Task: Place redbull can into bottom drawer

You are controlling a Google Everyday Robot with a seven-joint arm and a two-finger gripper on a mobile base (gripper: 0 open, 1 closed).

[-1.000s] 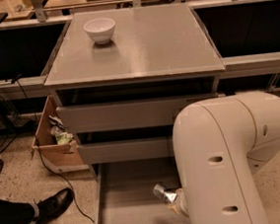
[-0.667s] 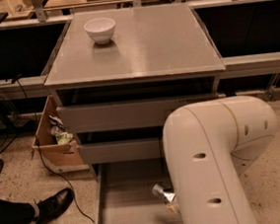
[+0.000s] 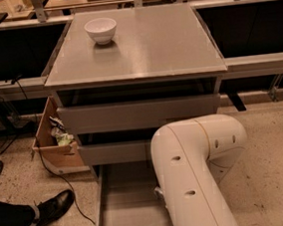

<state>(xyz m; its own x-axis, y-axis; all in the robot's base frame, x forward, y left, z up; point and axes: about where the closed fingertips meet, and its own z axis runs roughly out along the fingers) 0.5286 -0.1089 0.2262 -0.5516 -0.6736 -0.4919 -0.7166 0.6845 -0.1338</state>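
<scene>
The bottom drawer (image 3: 125, 206) is pulled out, a wide shallow grey tray with a bare floor on its left half. My white arm (image 3: 192, 175) reaches down over the drawer's right half and covers it. My gripper is hidden behind the arm, low inside the drawer. A small silvery bit (image 3: 158, 191) shows at the arm's left edge just above the drawer floor; it looks like the end of the redbull can. The rest of the can is hidden.
A white bowl (image 3: 100, 29) stands at the back left of the cabinet top (image 3: 145, 49). The two upper drawers (image 3: 136, 113) are slightly ajar. A cardboard box (image 3: 57, 143) with rubbish sits left of the cabinet. A person's black shoe (image 3: 50, 208) and a cable lie on the floor at the left.
My arm has swung left and lower over the drawer. It now covers most of the can and the gripper part that showed before.
</scene>
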